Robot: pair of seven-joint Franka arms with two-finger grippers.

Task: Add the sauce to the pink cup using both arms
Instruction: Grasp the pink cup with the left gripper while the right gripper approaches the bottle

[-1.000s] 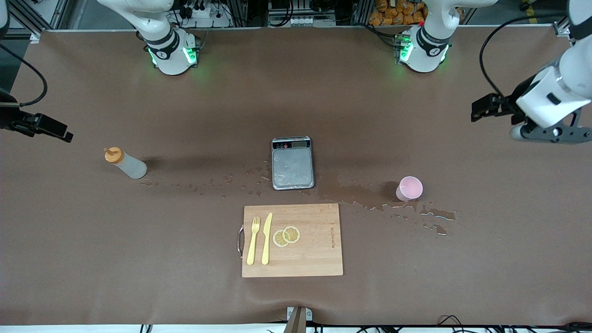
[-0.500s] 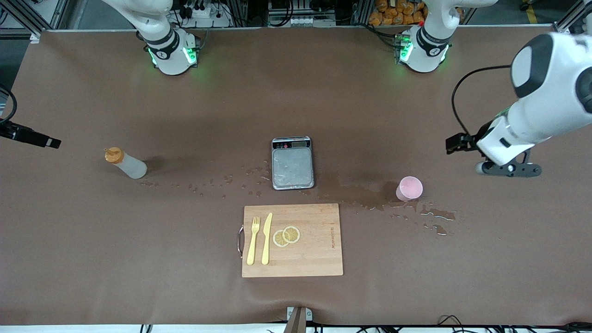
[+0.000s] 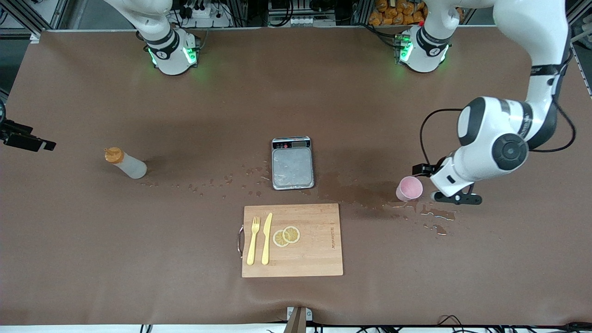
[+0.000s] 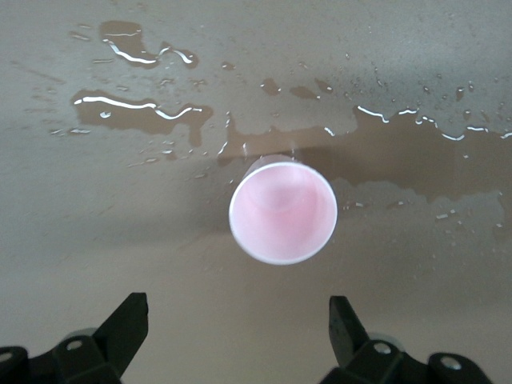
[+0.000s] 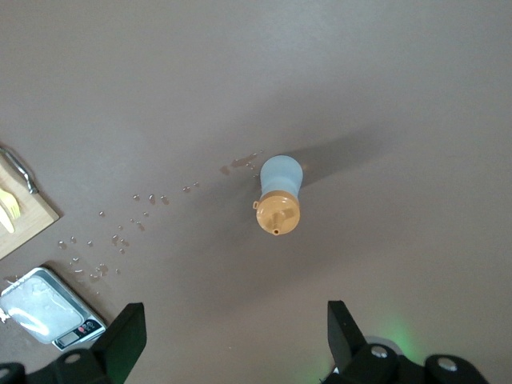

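The pink cup [image 3: 409,188] stands upright and empty on wet table toward the left arm's end; it also shows in the left wrist view [image 4: 282,210]. My left gripper [image 3: 449,193] is open and empty, still well above the cup without touching it; its jaws [image 4: 236,308] stand wide apart. The sauce bottle [image 3: 125,164], translucent with an orange cap, stands toward the right arm's end. My right gripper [image 5: 232,316] is open and empty, up over the table, apart from the bottle [image 5: 279,196]. Only a black part of that hand [image 3: 27,140] shows in the front view.
A grey scale [image 3: 292,163] sits mid-table. A wooden cutting board [image 3: 319,249] nearer the camera holds a yellow fork, a knife and lemon slices. Water puddles [image 3: 437,214] lie around the cup, and droplets trail between the scale and the bottle.
My left arm has swung down and inward from the table's end to well above the pink cup. My right hand has drifted slightly toward the view's edge. Bottle and cup have not moved.
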